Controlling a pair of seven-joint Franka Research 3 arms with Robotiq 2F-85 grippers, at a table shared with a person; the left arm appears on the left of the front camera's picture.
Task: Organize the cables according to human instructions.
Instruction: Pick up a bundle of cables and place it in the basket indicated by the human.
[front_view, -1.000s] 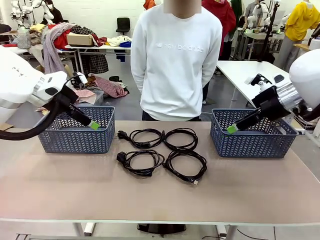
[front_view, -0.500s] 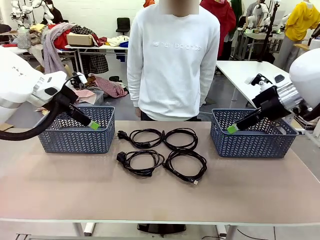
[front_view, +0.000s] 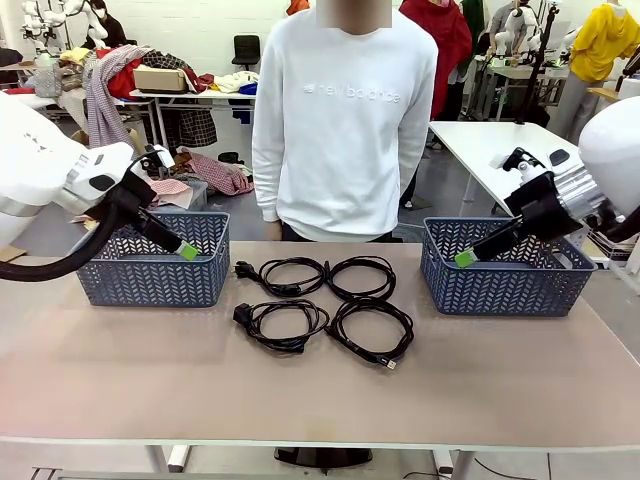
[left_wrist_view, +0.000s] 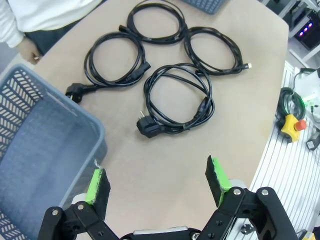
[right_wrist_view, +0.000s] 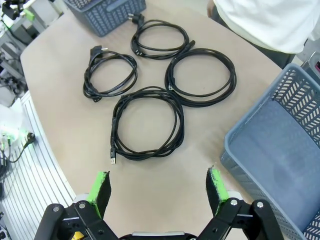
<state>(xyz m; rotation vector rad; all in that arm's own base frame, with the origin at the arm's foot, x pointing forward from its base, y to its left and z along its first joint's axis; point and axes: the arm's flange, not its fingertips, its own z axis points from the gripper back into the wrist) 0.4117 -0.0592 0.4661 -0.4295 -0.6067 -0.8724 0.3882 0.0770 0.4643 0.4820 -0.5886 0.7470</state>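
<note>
A: Quick, which step?

B: Nothing picked yet, I'd say. All four cables (front_view: 327, 270) lie as loose coils mid-table, in a two-by-two cluster between the left basket (front_view: 150, 275) and the right basket (front_view: 500, 285), neighbours touching or nearly so. It looks like waiting on the person (front_view: 345, 120) to say which goes where.

A: Grippers?

B: The left gripper (left_wrist_view: 157, 182) has its jaws spread wide and holds nothing, hanging by the left basket's near corner. The right gripper (right_wrist_view: 157, 190) is the same, wide apart and empty, by the right basket's rim. Both are well apart from the coils.

A: Next move?

B: My guess: an instruction first, then one arm drops onto a single coil. The strands are thin and bunched, so the pinch must catch the bundle and not drag a neighbour.

A: Anything unclear?

B: In the front view the person's arms hang down, so no gesture can be read. The plug ends are clear enough to type in the wrist views. Both basket floors are cut off in the wrist views.
</note>
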